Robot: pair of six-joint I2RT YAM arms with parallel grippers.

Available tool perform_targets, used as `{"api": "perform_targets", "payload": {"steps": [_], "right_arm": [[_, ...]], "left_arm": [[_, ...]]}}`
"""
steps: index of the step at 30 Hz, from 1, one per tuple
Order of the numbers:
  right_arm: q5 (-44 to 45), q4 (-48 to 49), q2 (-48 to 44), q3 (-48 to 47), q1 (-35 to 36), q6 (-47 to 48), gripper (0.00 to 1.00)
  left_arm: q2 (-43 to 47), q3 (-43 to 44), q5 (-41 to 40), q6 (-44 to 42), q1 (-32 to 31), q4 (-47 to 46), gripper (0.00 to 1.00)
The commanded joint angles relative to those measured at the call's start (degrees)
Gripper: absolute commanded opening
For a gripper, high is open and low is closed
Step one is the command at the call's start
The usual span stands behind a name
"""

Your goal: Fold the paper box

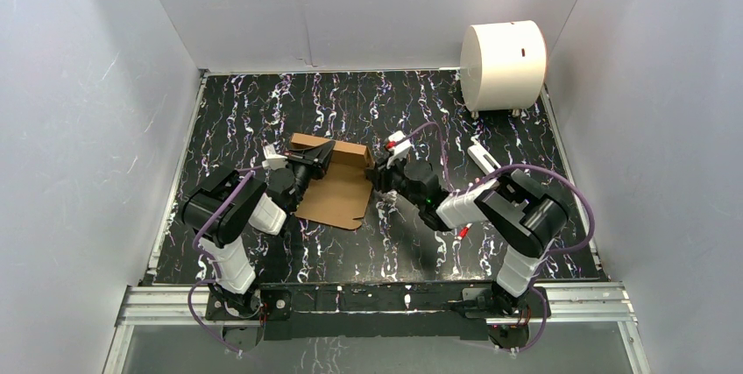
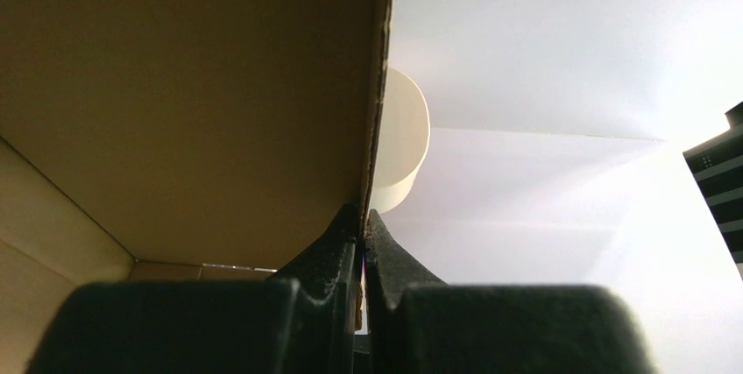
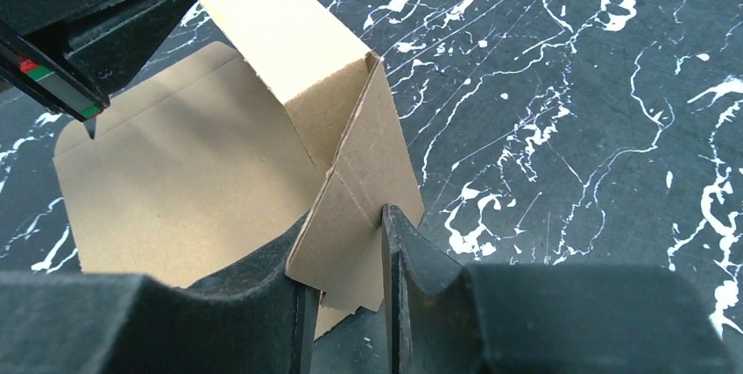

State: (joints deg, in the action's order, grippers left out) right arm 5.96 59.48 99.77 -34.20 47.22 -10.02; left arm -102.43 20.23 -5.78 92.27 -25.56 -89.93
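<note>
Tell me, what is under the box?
Only the black marbled table shows around the box. The spot beneath its flat panel is covered by cardboard, so nothing there can be seen.

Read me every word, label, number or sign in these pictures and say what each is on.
None: no readable text in any view.
The paper box is plain brown cardboard, unprinted.
The white cylinder carries only a small dark slot, no lettering.

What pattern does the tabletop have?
Table: black with white marble-like streaks, best in the right wrist view.
</note>
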Motion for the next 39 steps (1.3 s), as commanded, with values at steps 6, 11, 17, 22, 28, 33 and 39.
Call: {"api": "perform_targets", "payload": {"steps": [6,11,17,22,28,33,39], "right_arm": [[-6.9,-2.3,-5.9,-4.9,-3.2,-12.1,0.37],[-7.3,-10.8,-9.2,-7.1,-4.0,-13.9,0.38],[-14.0,-11.7,-10.7,-6.8,-3.9,-12.1,0.50],[-21.3,-10.3,-12.9,-3.7,-6.3,-6.0,0.61],[-24.8,-18.5,-19.4,-3.5,-9.0,3.7,0.73],[-22.9,-23.2,-24.0,-1.7,-11.1,9.0,0.73],[-21.4,-24.5,-24.5,0.5,-16.2,12.2,0.61]], "left_arm": [[0.3,0.0,3.5,-2.2,-0.6,-5.7,0.00],[-0.5,-0.2,3.8,-3.0,-0.7,-5.1,0.00],[-1.8,-0.2,4.1,-3.2,-0.9,-4.6,0.00],[-2.0,-0.5,4.4,-3.1,-0.9,-4.2,0.00],[-2.1,-0.3,4.8,-2.8,-0.9,-3.9,0.00],[-2.5,0.1,5.5,-2.1,-0.9,-3.9,0.00],[-2.2,-0.1,5.5,-2.0,-0.9,-3.8,0.00]]}}
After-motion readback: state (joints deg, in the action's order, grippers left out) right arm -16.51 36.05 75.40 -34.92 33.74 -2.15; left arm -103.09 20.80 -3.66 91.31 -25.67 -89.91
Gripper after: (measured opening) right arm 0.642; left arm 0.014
